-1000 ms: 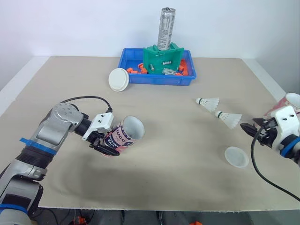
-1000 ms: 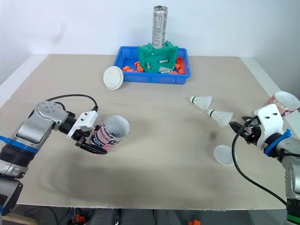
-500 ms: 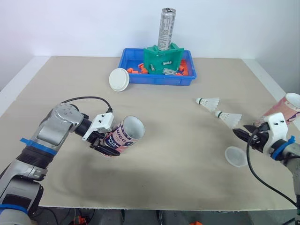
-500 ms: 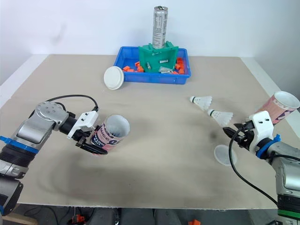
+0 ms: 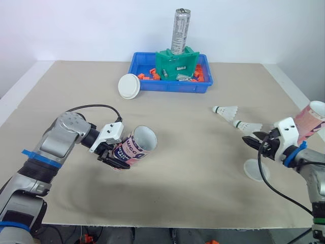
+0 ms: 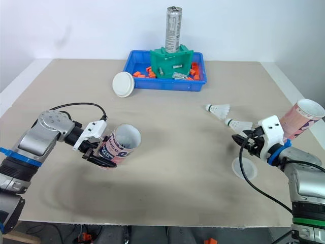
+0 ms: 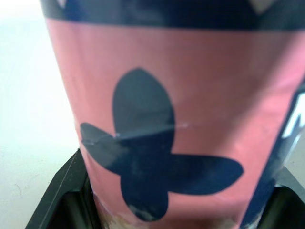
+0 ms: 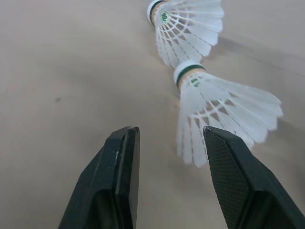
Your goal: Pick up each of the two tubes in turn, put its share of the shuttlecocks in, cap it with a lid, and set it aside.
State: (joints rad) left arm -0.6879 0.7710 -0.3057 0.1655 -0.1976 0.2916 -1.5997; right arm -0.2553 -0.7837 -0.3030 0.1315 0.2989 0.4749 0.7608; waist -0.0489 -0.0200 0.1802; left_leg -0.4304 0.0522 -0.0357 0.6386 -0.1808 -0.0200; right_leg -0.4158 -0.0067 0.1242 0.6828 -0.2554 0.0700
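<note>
The right gripper (image 5: 249,141) has come forward in the last second, fingers apart, and the nearer shuttlecock (image 5: 250,127) now lies just ahead of its tips. The left gripper (image 5: 112,154) stays clamped on the tube (image 5: 138,144). A pickup seems next.

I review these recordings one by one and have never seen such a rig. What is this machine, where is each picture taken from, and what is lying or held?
It is a humanoid robot with two arms, each ending in a two-finger gripper. The two wide pictures come from twin cameras in its head, looking down at the table; the two close-ups come from its wrists. The left gripper holds a pink tube, mouth open. The right gripper is open, just short of one shuttlecock; a second shuttlecock lies beyond. Also there: a lid by that gripper, a white lid beside a blue bin, a second tube at the right edge.
</note>
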